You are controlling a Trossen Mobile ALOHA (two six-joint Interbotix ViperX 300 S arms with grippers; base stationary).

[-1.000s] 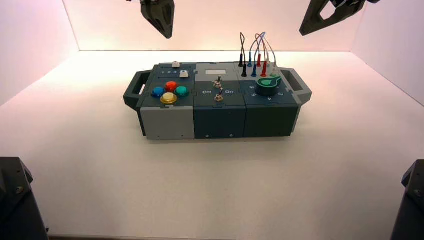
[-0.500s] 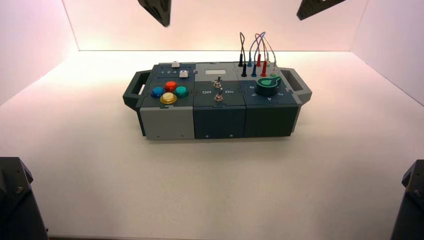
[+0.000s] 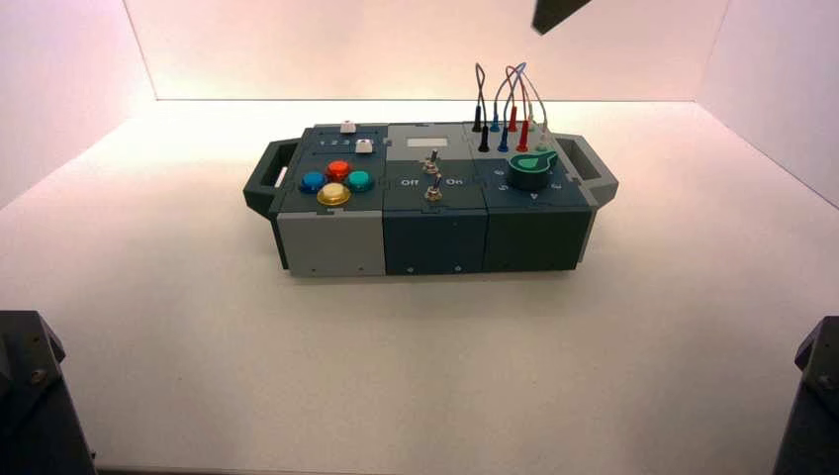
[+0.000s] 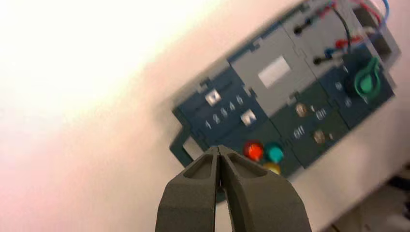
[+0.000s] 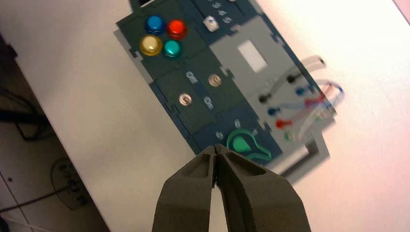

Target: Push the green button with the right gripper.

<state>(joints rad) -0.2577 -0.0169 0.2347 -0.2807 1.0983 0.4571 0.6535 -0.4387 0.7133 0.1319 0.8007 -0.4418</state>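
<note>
The green button (image 3: pixel 359 180) is a small teal dome on the box's left block, beside the red button (image 3: pixel 338 169), the blue button (image 3: pixel 313 181) and the yellow button (image 3: pixel 333 194). It also shows in the right wrist view (image 5: pixel 172 48) and the left wrist view (image 4: pixel 274 153). My right gripper (image 5: pixel 215 148) is shut and empty, high above the box near the knob end; only a dark tip of it (image 3: pixel 556 12) shows in the high view. My left gripper (image 4: pixel 218 149) is shut and empty, high above the box's left end, out of the high view.
The box (image 3: pixel 430 233) stands mid-table with a handle at each end. Two toggle switches (image 3: pixel 432 161) sit in its middle block. A dark-green knob (image 3: pixel 529 168) and several plugged wires (image 3: pixel 510 104) occupy its right block. White walls enclose the table.
Both grippers have risen. The left one has left the high view. The right one has moved up and to the left, so only its tip shows.
</note>
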